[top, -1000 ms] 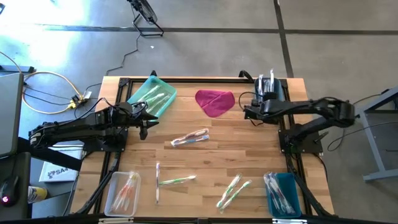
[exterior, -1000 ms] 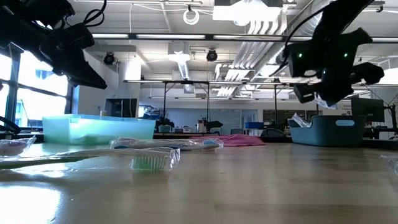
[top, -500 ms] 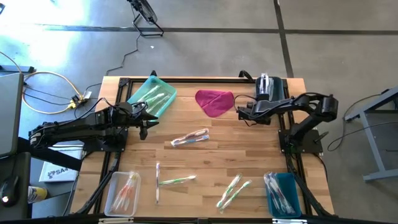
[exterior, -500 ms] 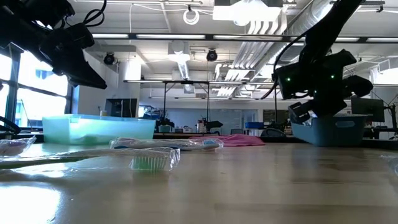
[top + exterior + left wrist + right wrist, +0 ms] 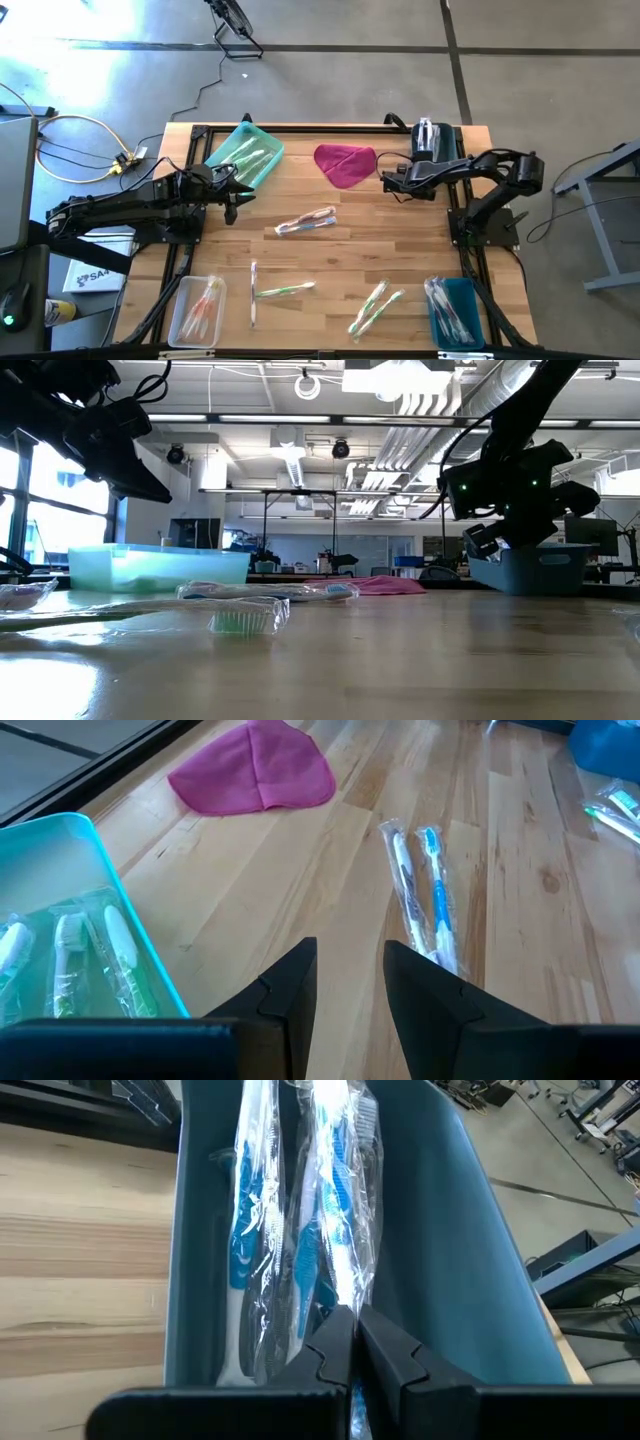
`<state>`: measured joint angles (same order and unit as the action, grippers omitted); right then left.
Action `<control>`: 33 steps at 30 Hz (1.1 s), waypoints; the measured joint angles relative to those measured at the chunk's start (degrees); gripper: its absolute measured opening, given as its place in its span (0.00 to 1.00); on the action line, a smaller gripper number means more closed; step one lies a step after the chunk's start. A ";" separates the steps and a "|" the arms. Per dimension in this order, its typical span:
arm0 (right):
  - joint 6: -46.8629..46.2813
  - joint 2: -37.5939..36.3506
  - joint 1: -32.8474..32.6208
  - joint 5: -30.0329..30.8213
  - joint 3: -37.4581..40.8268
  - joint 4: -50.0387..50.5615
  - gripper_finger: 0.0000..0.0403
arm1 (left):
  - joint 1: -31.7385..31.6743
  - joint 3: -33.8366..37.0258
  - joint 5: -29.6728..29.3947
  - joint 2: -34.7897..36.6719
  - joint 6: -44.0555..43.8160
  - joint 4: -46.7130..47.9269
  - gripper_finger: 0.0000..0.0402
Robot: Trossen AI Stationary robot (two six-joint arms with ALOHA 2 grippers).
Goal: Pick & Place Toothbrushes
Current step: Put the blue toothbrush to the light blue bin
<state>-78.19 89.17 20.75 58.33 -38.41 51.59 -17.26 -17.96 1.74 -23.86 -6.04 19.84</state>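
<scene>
The left gripper (image 5: 350, 982) hangs empty over the wooden table (image 5: 520, 870), fingers parted. Two wrapped toothbrushes (image 5: 422, 890) lie just beyond its tips. A magenta cloth (image 5: 256, 770) lies farther off. A teal tray (image 5: 115, 945) holds green and white brushes.

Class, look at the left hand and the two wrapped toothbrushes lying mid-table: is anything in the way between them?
Nothing visible. Only bare tabletop lies between the open left hand and the two wrapped toothbrushes. The teal tray and the magenta cloth sit off to the sides.
</scene>
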 joint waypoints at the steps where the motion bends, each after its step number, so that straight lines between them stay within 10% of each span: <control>1: 0.00 0.00 0.00 0.00 0.00 0.00 0.01 | 0.00 0.00 0.00 0.00 0.00 0.02 0.29; 33: 3.27 -0.09 0.00 -3.34 0.00 0.16 0.01 | 0.01 0.02 0.05 -0.01 0.00 0.01 0.29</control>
<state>-74.92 89.08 20.75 54.99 -38.42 51.75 -17.25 -17.93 1.79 -23.87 -6.04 19.84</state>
